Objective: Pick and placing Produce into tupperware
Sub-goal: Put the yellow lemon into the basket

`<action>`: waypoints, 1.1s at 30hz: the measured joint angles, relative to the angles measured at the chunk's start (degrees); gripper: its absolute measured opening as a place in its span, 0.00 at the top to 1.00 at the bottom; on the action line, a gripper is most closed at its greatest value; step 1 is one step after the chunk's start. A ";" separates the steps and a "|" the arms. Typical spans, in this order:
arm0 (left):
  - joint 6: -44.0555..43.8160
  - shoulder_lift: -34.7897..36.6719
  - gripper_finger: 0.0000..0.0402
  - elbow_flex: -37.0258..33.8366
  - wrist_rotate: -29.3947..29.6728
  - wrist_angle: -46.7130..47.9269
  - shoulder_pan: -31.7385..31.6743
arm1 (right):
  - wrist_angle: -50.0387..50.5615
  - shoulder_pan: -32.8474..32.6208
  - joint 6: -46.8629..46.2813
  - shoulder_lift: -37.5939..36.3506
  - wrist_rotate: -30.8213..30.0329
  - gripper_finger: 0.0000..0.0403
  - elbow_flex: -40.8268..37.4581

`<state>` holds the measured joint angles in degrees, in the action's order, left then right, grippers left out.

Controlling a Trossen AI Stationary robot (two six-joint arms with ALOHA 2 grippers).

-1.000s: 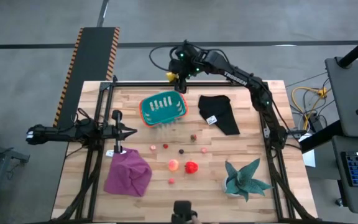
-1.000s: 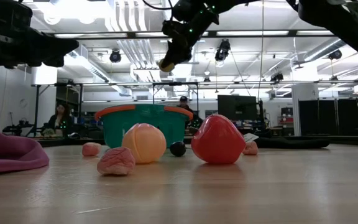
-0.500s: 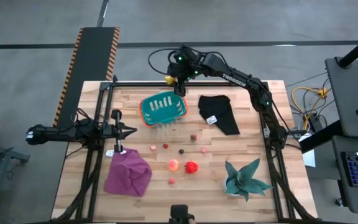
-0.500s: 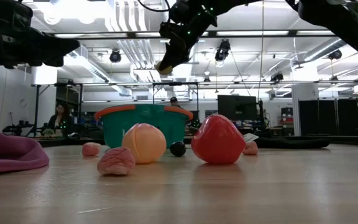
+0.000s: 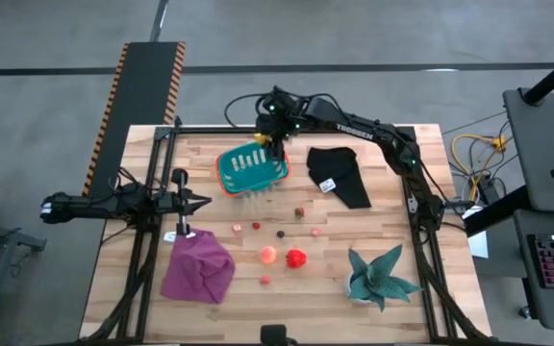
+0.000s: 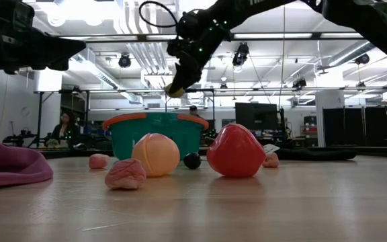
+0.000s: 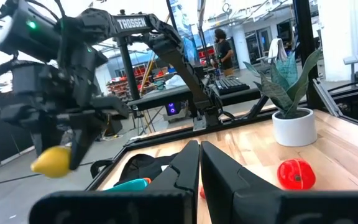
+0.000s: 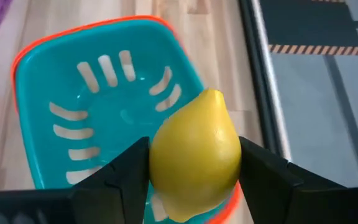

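We see our right hand [image 8: 194, 171] clamped on a yellow lemon [image 8: 195, 163], one finger pressing each side, hanging above the far rim of the teal tupperware [image 8: 61, 87], whose slotted bottom lies open below the fruit. Nearer on the worktop [image 5: 412, 308] the other produce [image 5: 296, 257] sits loose, apart from the tupperware. Our left hand [image 7: 199, 163] is shut and holds nothing, waiting at the left edge.

Grey concrete floor [image 5: 373, 34] surrounds the table; bright ceiling lights [image 6: 79, 9] overhead.
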<state>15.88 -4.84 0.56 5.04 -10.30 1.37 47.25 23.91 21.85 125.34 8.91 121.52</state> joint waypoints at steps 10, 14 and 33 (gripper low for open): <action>0.05 0.00 1.00 0.00 0.00 -0.03 0.00 | -3.16 -1.52 -0.85 0.02 0.02 0.52 -5.48; 0.04 0.00 1.00 0.00 0.00 -0.03 0.02 | -3.28 -1.88 -1.69 0.02 0.07 0.52 -6.50; 0.04 0.00 1.00 0.00 -0.02 0.08 0.00 | -2.08 -2.30 -2.58 0.02 0.04 0.52 -12.93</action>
<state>15.92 -4.84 0.56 5.02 -10.22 1.37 45.17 21.61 19.27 125.36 8.95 108.60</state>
